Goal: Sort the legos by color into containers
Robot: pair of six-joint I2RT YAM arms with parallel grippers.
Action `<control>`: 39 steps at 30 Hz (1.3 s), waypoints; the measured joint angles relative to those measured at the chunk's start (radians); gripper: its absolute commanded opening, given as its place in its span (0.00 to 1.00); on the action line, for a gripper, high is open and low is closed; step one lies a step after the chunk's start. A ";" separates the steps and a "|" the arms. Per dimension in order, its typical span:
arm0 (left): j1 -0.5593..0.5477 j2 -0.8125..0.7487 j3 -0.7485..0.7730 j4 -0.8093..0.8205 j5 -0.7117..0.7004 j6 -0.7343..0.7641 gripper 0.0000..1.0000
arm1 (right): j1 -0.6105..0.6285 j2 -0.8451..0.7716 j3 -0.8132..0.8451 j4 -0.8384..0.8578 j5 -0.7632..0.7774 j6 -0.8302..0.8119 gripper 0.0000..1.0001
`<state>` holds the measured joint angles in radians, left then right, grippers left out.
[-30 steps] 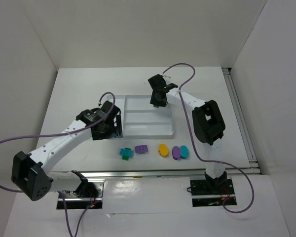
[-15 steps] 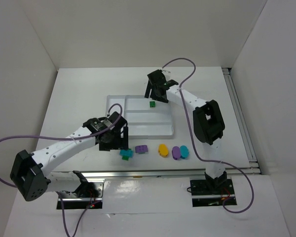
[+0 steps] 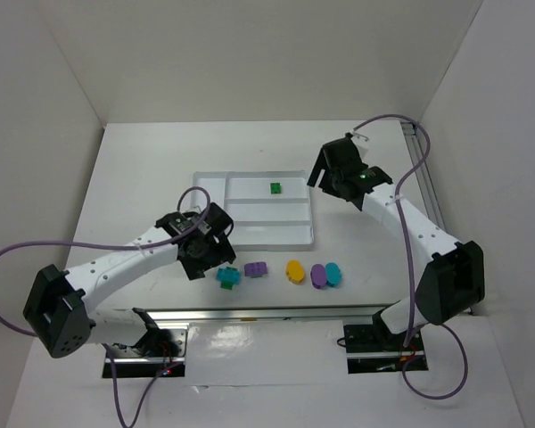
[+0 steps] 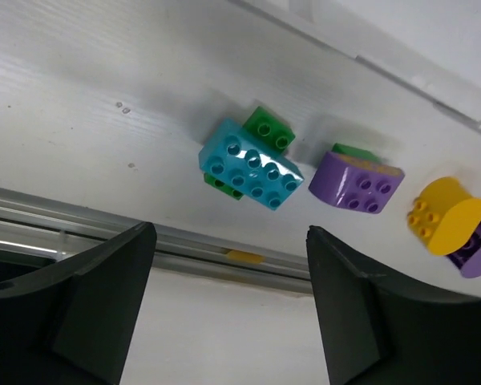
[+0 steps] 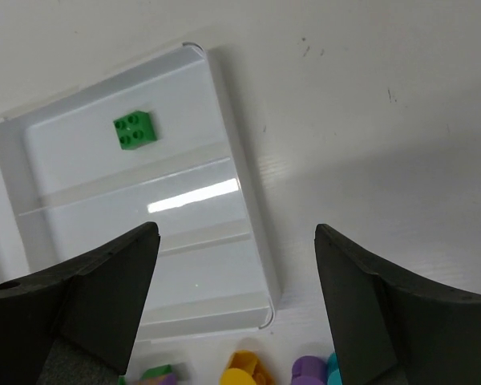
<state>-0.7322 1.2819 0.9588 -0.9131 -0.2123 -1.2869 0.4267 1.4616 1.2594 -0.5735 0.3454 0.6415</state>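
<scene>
legos lie in a loose row on the table [image 3: 143, 178] near its front edge, between the white tray [image 3: 250, 234] and the arm bases. from left to right they are a teal brick [image 3: 227, 275] stacked on a green piece, a purple brick [image 3: 256, 267] also over a green piece, a yellow oval [image 3: 294, 270], then a purple oval [image 3: 318, 275] and a teal oval [image 3: 333, 273] pressed side by side. one small green brick [image 3: 275, 187] sits studs up in the far long section of the tray.

the left hand [image 3: 221, 257] hangs low just beside the teal brick, on its far left side, with jaws spread wide and nothing between them. in the left wrist view both fingers [image 4: 80, 305] stand apart from the teal brick, which lies ahead of them with the green piece showing past two of its edges.

the right hand [image 3: 321, 174] is above the table by the tray's far right corner, also spread open and holding nothing. its wrist view looks down on the tray's right end, with the green brick well ahead of the fingers.
</scene>
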 measured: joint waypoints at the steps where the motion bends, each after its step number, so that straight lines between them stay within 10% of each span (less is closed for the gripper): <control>1: 0.004 0.006 0.007 0.001 0.000 -0.014 0.91 | 0.000 -0.006 -0.017 -0.001 0.000 -0.003 0.86; 26: 0.005 0.200 0.016 0.019 0.057 -0.326 1.00 | 0.000 -0.040 -0.165 -0.043 -0.078 -0.061 0.87; 39: 0.000 0.212 0.024 0.071 0.024 -0.366 0.88 | 0.000 -0.048 -0.207 -0.038 -0.079 -0.067 0.87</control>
<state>-0.7319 1.4937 0.9833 -0.8425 -0.1886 -1.6527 0.4267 1.4139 1.0523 -0.6117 0.2661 0.5743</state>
